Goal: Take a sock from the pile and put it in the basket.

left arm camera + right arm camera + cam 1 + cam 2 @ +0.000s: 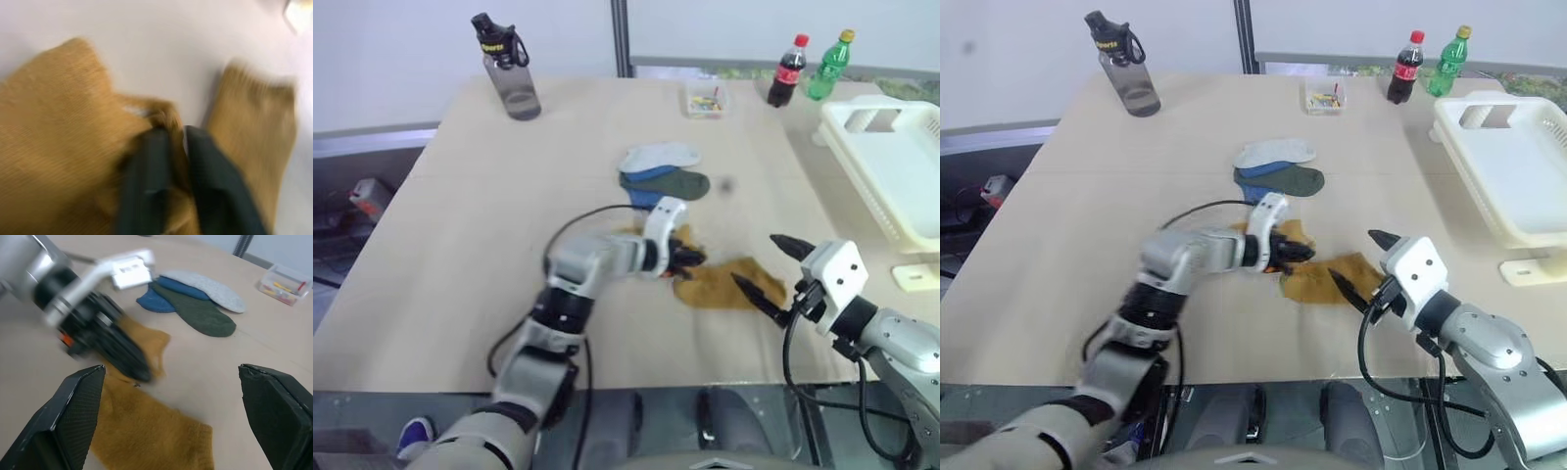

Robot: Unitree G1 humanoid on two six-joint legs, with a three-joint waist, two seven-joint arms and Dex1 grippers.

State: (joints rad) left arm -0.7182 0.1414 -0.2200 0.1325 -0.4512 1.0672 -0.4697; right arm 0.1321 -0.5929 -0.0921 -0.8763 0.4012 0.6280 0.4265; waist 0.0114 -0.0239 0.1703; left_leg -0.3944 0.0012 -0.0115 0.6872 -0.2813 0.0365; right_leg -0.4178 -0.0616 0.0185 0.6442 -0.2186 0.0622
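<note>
The pile lies mid-table: a pale white-grey sock (661, 155), a blue sock (644, 188) and a dark green sock (683, 183) overlap. Nearer to me, mustard-yellow socks (729, 284) are spread flat. My left gripper (690, 258) reaches in low and slanted to the right, at the mustard fabric. In the left wrist view its fingers (146, 186) stand close together with a bunch of mustard sock (54, 147) between them. My right gripper (756, 262) hovers wide open just right of the mustard socks, holding nothing. The cream-white basket (867, 186) stands at the table's right edge.
A grey water bottle (509, 69) stands at the back left. A small clear box of colourful bits (707, 98), a cola bottle (788, 70) and a green bottle (829, 65) stand at the back right. A small white piece (915, 276) lies below the basket.
</note>
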